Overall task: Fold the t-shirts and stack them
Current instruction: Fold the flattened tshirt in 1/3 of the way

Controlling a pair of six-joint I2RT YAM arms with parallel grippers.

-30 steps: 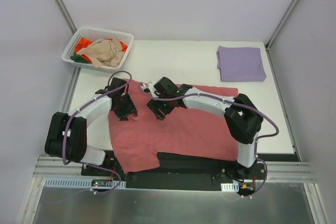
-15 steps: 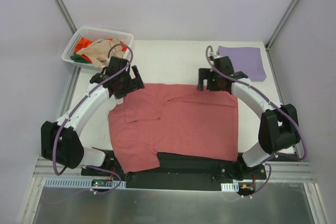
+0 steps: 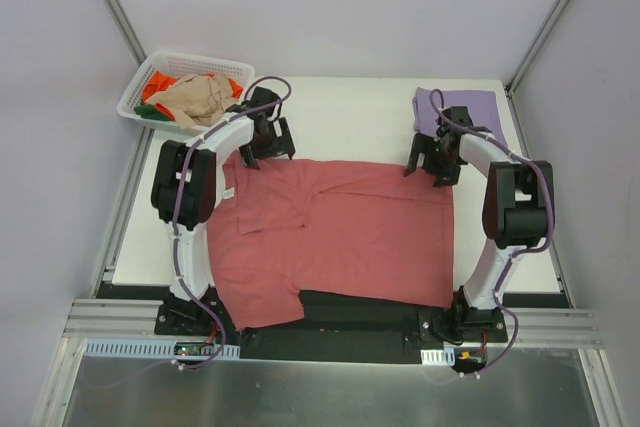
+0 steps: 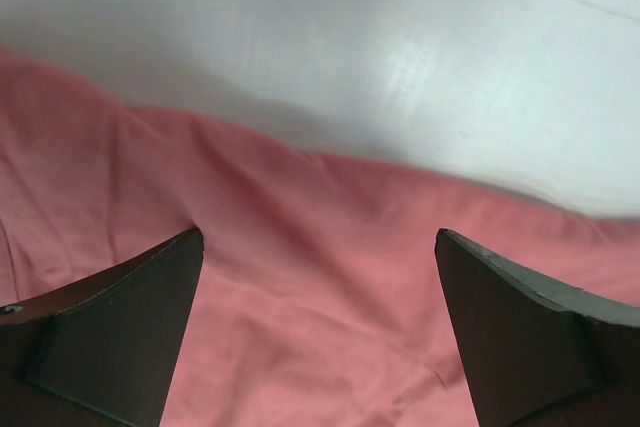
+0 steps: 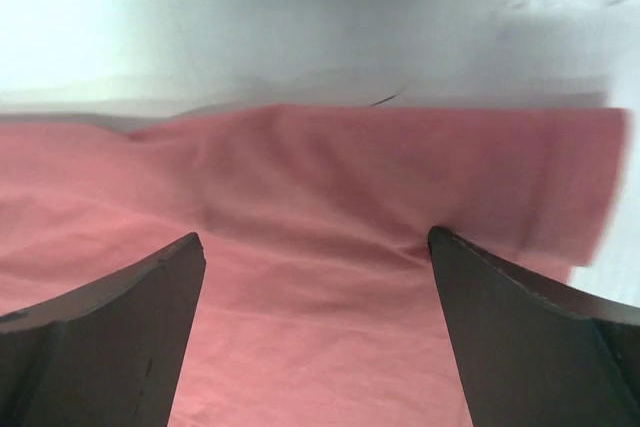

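The rose-red t-shirt [image 3: 340, 237] lies spread on the near middle of the table [image 3: 340, 107], its near left corner past the table edge. The left hand [image 3: 263, 147] and right hand [image 3: 430, 165] hover over its far corners, both released and empty. If either pinches unevenly, the fold would likely skew, and the overhang might drag. At far left, the basket [image 3: 135, 99] holds a beige shirt [image 3: 195, 97], an orange shirt [image 3: 158, 80] and a green shirt [image 3: 150, 112]. At far right lies a folded purple shirt [image 3: 480, 117].

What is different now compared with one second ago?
From the middle of the red shirt, the left gripper swung forward and the right gripper rightward, out to its far edge. Their jaws opened wide, holding nothing. The purple shirt and basket stayed put.
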